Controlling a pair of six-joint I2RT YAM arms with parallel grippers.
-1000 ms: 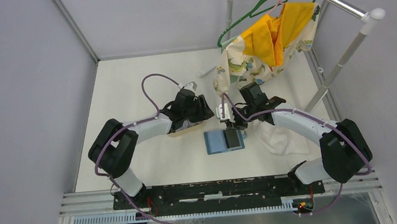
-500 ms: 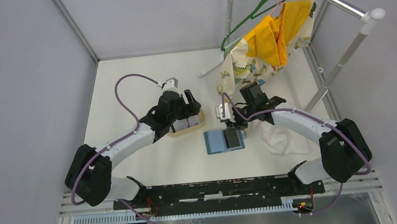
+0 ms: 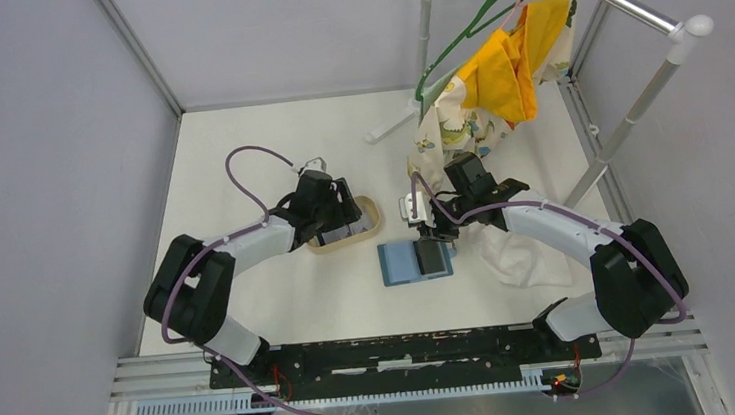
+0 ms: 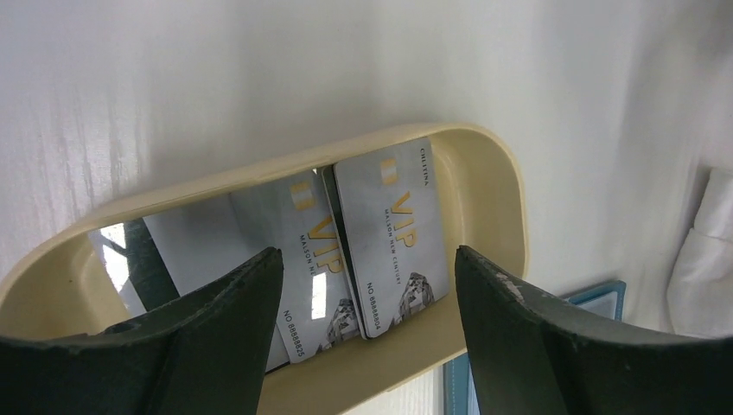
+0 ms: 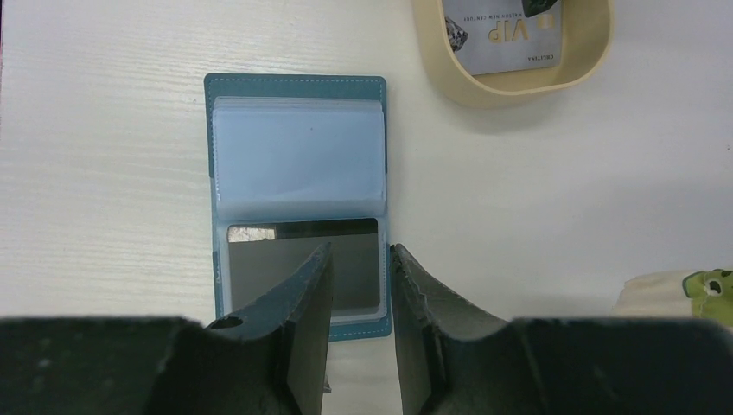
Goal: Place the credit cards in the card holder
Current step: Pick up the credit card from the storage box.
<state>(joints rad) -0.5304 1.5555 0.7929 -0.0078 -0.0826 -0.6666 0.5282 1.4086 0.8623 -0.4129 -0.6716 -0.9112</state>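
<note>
The blue card holder (image 5: 294, 82) lies open on the table, also in the top view (image 3: 398, 263). Its clear sleeves are fanned out and a dark card (image 5: 346, 238) sits in the lower pocket. My right gripper (image 5: 359, 259) hovers over that card, its jaws only a narrow gap apart with nothing between them. Two pale VIP credit cards (image 4: 393, 233) lie side by side in a tan oval tray (image 4: 506, 199). My left gripper (image 4: 367, 294) is wide open and empty just above them. In the top view it (image 3: 344, 213) is over the tray (image 3: 373, 222).
A white cloth (image 3: 518, 255) lies right of the holder. A clothes rack (image 3: 636, 104) stands at the back right with a yellow and printed garment (image 3: 493, 81) on a green hanger. The rack's foot (image 3: 391, 125) reaches onto the table behind the tray.
My left arm swung out to the back left and then came back down over the tray. The hanging garment swayed. My right arm has not moved.
</note>
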